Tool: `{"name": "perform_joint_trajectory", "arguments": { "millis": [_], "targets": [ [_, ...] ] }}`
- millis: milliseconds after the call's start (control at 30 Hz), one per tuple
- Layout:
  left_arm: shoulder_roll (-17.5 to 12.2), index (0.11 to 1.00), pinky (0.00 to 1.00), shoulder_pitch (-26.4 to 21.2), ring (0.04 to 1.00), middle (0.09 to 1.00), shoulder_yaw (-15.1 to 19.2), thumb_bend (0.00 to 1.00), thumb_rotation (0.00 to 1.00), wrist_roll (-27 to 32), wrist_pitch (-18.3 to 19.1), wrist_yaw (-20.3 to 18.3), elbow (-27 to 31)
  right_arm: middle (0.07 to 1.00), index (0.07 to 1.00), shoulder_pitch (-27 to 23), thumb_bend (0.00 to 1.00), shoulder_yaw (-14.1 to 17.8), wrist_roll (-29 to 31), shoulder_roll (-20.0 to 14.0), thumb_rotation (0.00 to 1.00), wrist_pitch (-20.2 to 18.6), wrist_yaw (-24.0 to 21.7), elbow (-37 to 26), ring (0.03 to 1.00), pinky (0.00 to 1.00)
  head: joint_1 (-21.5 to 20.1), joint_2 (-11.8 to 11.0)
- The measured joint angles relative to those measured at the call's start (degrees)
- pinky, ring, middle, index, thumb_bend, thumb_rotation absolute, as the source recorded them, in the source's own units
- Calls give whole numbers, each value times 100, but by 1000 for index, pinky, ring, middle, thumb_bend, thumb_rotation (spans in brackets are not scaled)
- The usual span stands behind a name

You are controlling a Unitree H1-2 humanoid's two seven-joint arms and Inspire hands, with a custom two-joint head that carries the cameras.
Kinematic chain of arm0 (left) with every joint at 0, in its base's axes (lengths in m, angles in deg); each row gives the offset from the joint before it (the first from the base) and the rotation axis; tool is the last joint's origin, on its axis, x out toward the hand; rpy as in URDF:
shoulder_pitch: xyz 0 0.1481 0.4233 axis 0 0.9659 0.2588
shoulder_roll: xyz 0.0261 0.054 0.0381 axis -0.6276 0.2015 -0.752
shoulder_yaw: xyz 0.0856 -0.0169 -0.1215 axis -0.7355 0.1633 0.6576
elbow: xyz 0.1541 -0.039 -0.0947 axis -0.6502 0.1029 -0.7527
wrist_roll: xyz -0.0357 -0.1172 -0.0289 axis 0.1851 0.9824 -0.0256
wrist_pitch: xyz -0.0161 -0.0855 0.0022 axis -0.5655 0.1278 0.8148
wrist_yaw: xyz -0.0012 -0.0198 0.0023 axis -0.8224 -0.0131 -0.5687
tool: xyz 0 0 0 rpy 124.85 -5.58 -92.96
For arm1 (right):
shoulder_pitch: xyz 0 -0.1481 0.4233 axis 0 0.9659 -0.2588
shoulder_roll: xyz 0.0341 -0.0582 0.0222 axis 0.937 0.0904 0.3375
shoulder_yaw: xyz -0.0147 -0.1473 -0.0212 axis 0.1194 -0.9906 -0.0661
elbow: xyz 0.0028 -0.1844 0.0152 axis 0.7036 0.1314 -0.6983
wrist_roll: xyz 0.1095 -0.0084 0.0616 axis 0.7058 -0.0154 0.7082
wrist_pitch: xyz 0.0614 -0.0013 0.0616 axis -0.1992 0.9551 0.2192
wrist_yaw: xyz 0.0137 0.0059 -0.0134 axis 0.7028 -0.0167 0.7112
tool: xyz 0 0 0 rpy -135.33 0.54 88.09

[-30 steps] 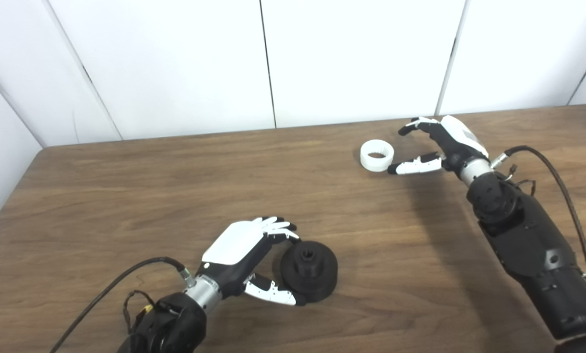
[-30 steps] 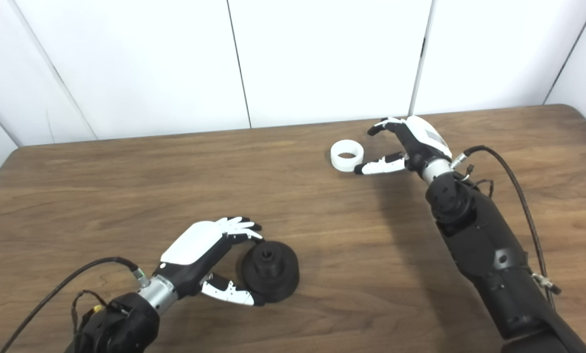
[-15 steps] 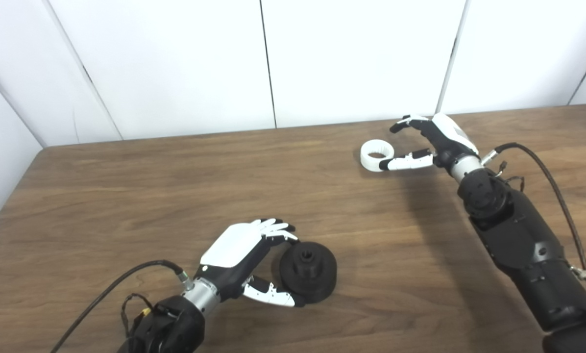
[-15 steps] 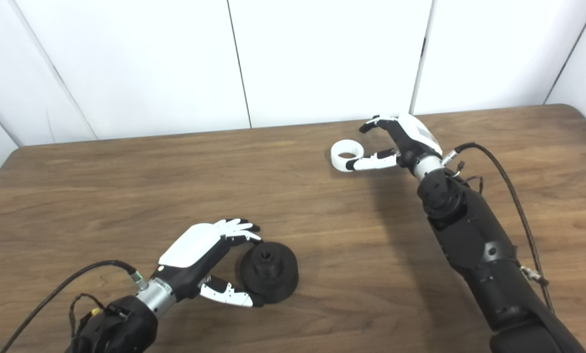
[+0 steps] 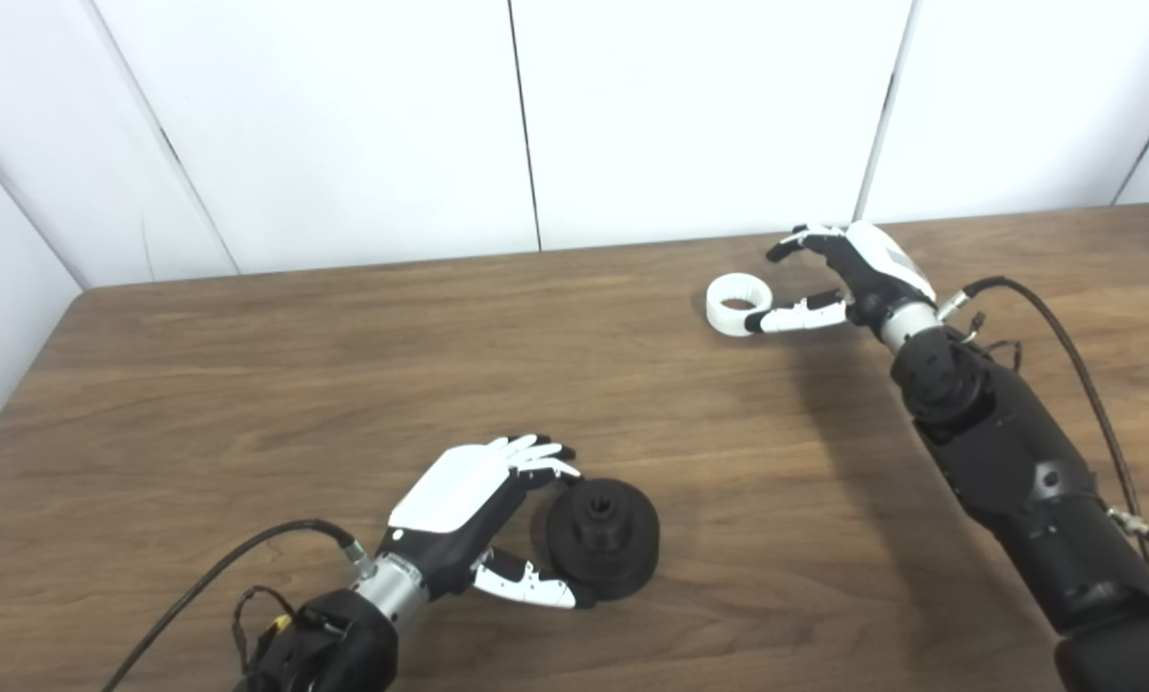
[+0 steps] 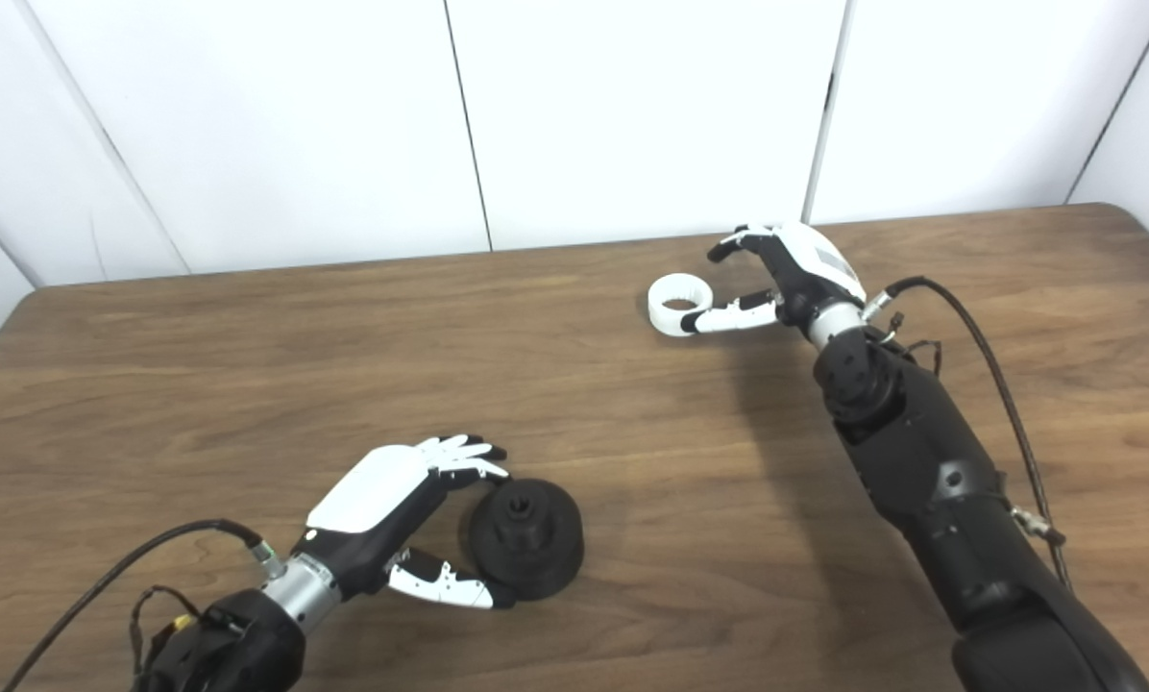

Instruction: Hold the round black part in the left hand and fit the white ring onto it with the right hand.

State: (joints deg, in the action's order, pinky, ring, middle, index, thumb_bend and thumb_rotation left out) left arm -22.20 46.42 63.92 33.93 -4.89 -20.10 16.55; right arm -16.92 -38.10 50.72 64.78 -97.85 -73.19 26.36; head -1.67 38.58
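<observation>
Round black part (image 5: 602, 538): stepped disc with a raised hub, lying flat near the table's (image 5: 248, 384) front edge. Left hand (image 5: 483, 514) cupped open around its left side, contact unclear. White ring (image 5: 736, 304) far right, near the back edge. Right hand (image 5: 839, 279) spread open beside it, thumb tip at its rim, fingers arched above. Wide bare wood between both. Forearms cut off below.

Dark wood-grain table (image 5: 248, 384). On it: round black part (image 5: 602, 538) near the front edge; white ring (image 5: 736, 304) toward the back, well apart.
</observation>
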Motion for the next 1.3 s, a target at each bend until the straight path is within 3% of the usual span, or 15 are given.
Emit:
{"name": "perform_joint_trajectory", "arguments": {
  "millis": [433,1300],
  "targets": [
    [-3,699,958,27,949,897,8,723,434,-24,8,-25,35,992,737,-107,857,-50,-12,30,374,12,18,333,1000,907,18,26],
    [0,694,959,39,949,897,17,720,437,-39,41,-63,69,1000,734,-106,863,-228,-97,170,362,19,59,336,1000,925,26,62]
  ]
}}
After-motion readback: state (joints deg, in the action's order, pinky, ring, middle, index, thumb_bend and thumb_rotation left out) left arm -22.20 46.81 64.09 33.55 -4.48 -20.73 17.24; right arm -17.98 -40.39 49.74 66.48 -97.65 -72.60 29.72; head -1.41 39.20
